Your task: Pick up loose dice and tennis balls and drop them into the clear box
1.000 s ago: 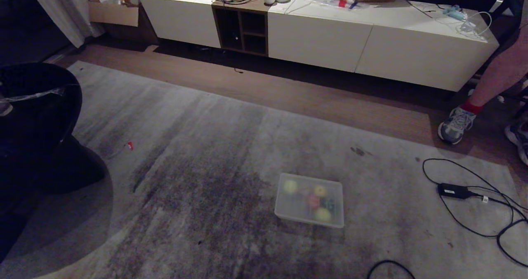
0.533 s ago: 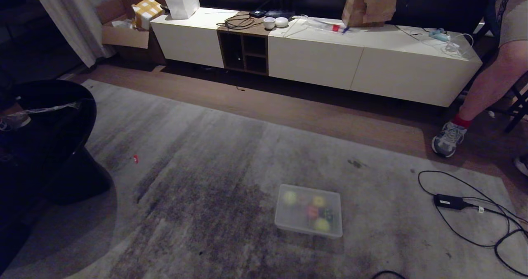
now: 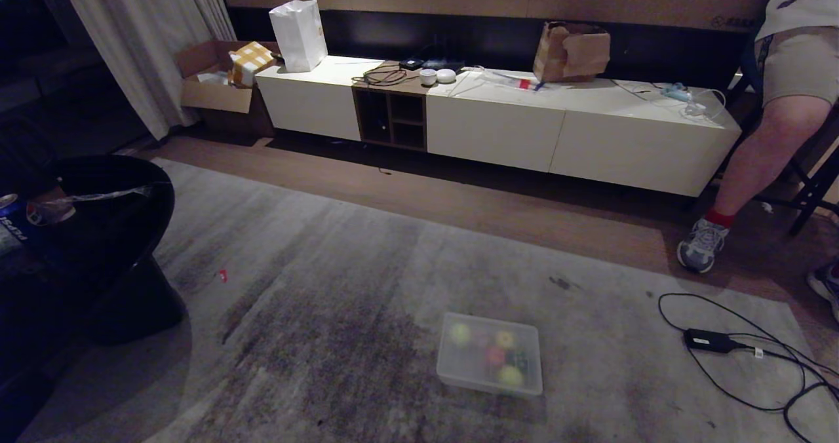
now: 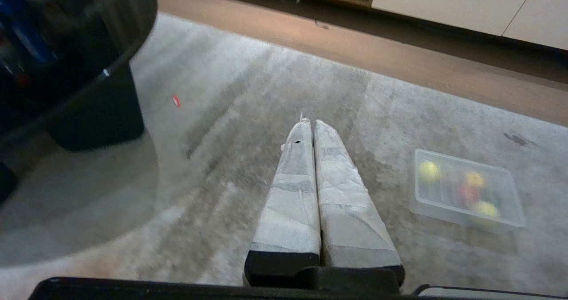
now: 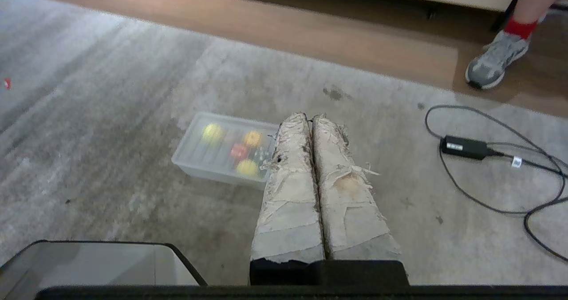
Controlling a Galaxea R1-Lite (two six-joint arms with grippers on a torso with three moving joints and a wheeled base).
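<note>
The clear box (image 3: 451, 366) lies on the grey carpet with its ribbed lid on. Blurred through the plastic are two tennis balls (image 3: 461, 333) (image 3: 510, 376), a yellow die (image 3: 505, 339), a red die (image 3: 494, 355) and a dark green die (image 3: 521, 359). No loose die or ball shows on the carpet. Neither gripper appears in the head view. My left gripper (image 4: 309, 121) hangs shut and empty above the carpet, left of the box (image 4: 443, 211). My right gripper (image 5: 309, 116) is shut and empty too, with the box (image 5: 195, 167) just beyond its left finger.
A black round table (image 3: 98, 233) with a can (image 3: 10, 223) stands at the left. A power adapter (image 3: 708, 340) and its cables lie at the right. A seated person's shoe (image 3: 701, 246) rests on the wood floor. A low white cabinet (image 3: 498, 122) lines the far wall.
The head view has tilted upward, so the whole scene slid down and more of the cabinet and wall shows. The box stays put on the carpet.
</note>
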